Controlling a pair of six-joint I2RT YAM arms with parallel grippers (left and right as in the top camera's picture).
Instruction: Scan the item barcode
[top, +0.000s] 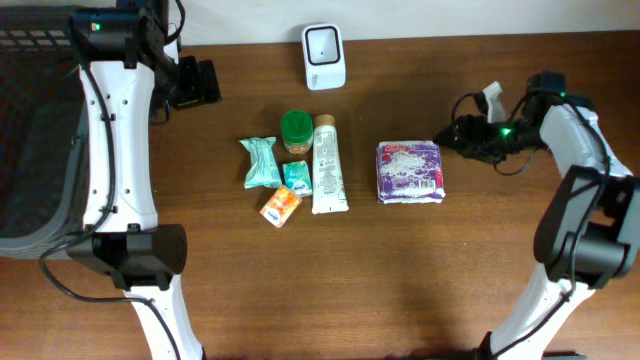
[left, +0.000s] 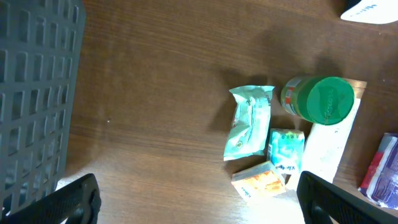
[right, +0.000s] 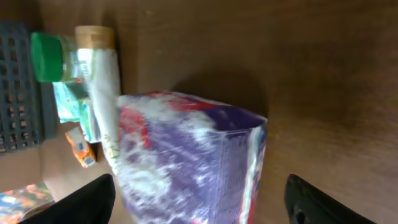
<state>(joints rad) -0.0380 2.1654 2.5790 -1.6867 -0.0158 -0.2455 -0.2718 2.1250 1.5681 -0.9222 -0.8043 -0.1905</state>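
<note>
A purple and white wrapped package (top: 408, 172) lies flat on the brown table, right of centre. In the right wrist view the package (right: 193, 155) fills the space ahead of my right gripper (right: 199, 200), whose black fingers (right: 93, 200) stand wide apart on either side of it without clamping it. Seen from overhead, my right gripper (top: 463, 135) hovers just off the package's upper right corner. The white barcode scanner (top: 324, 57) stands at the back edge of the table. My left gripper (top: 196, 84) is open at the far left, with nothing between its fingers (left: 71, 202).
A cluster left of the package holds a teal pouch (top: 260, 162), a green-lidded jar (top: 296, 130), a white tube (top: 327, 166), a small teal box (top: 297, 177) and a small orange box (top: 281, 206). A dark grey basket (top: 30, 140) sits at the left edge.
</note>
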